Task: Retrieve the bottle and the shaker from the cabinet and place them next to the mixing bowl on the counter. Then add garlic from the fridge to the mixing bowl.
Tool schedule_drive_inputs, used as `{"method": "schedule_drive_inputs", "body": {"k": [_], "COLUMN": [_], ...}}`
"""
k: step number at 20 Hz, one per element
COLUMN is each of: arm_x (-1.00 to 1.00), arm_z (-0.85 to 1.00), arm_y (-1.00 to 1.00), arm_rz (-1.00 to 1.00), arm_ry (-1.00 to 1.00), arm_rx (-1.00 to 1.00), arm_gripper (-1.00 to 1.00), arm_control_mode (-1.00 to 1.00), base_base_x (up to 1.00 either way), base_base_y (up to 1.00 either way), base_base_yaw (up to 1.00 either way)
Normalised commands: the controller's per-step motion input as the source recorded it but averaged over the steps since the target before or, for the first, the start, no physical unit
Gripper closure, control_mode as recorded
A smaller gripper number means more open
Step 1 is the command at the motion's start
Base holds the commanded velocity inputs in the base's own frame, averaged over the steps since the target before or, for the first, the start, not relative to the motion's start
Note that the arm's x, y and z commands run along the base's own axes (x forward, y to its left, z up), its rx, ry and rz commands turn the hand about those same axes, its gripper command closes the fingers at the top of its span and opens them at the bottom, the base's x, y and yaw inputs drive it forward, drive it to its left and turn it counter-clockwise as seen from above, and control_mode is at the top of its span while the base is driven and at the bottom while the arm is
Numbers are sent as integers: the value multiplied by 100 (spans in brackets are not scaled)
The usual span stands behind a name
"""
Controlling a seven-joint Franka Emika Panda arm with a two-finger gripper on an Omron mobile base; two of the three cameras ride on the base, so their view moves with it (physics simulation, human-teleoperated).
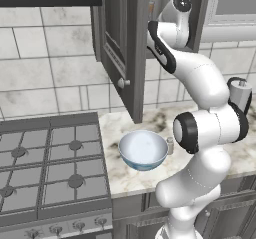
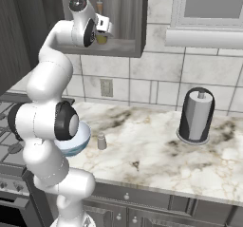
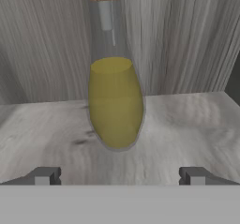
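Two open fingers of the end effector [image 3: 119, 175]; the bottle [image 3: 115, 101], just ahead, should be straddled evenly.

bottle [image 3: 115, 101]: corked, yellow liquid, upright in cabinet | shaker [image 2: 101, 141]: beside mixing bowl [image 1: 143, 149]

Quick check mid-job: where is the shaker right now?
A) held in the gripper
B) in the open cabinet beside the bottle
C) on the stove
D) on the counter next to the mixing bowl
D: the small grey shaker stands on the marble counter just beside the mixing bowl, while the open gripper faces the bottle in the cabinet.
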Motion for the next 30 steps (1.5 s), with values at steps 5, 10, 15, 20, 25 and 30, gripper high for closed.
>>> {"method": "schedule_drive_inputs", "body": {"k": [5,10,15,20,25,30], "arm_x": [10,12,11,15,18,14], "arm_z": [-1,-8,-17,-1,0,0], "arm_y": [2,0,0,0,0,0], "arm_rz": [0,0,0,0,0,0], "arm_ry": [0,0,0,0,0,0], "arm_rx": [-1,-2,-1,0,0,0], "arm_gripper": [-100,-100,-100,-100,-100,-100], "arm_control_mode": [-100,-100,-100,-100,-100,-100], "base_base_x": [0,0,0,0,0,0], "base_base_y": [0,0,0,0,0,0], "base_base_yaw": [0,0,0,0,0,0]}}
